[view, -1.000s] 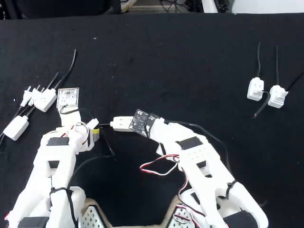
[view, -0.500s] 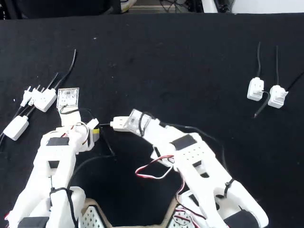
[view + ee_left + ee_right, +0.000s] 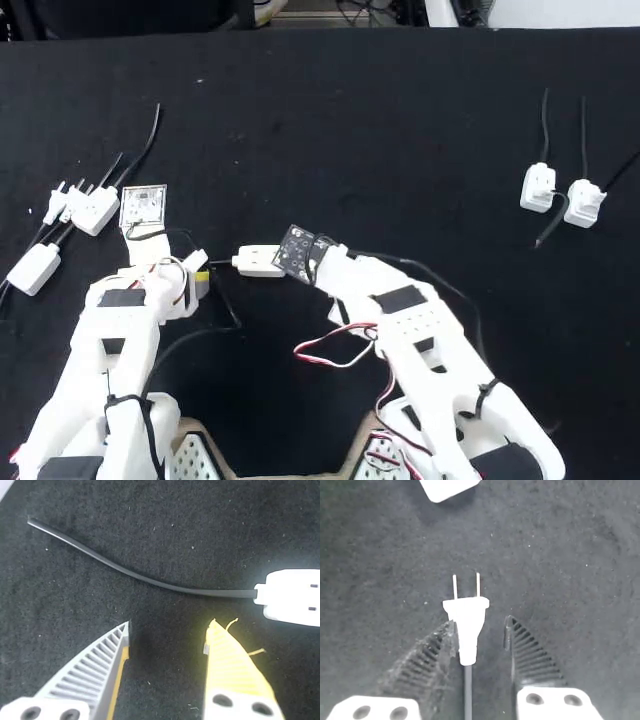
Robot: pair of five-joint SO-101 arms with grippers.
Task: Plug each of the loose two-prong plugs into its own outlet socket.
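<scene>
The right gripper (image 3: 479, 622) is open. A white plug (image 3: 466, 620) lies between its fingers, touching one of them but not squeezed. Its two prongs point at a white socket (image 3: 258, 260) near the middle of the table (image 3: 380, 120), between the two grippers. The left gripper (image 3: 169, 624) is partly open and holds nothing, just above the socket's black cord (image 3: 125, 570).

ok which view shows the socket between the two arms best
The left wrist view: the socket sits close up, with its cord and two slot marks. The high view shows a small white block; the right wrist view catches one corner beyond the plug.
</scene>
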